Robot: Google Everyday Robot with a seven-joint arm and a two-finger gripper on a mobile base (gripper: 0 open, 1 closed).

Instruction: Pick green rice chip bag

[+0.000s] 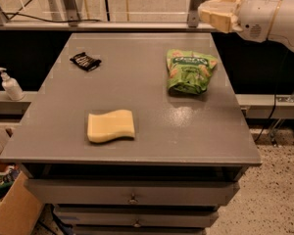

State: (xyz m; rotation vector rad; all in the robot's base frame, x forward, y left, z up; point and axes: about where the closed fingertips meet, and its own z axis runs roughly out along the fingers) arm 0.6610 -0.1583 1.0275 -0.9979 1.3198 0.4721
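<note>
The green rice chip bag (190, 71) lies flat on the grey table (137, 97), at its right side toward the back, logo side up. My gripper (211, 14) hangs at the top right, above and just behind the bag. It is clear of the bag and nothing shows in it. The white arm (267, 16) reaches in from the right edge.
A pale-yellow wavy sponge (110, 126) lies front left of centre. A small black wrapper (85, 61) lies at the back left. A white pump bottle (11, 84) stands on a ledge to the left. Drawers (132, 197) sit under the table top, and a cardboard box (12, 209) stands at the lower left.
</note>
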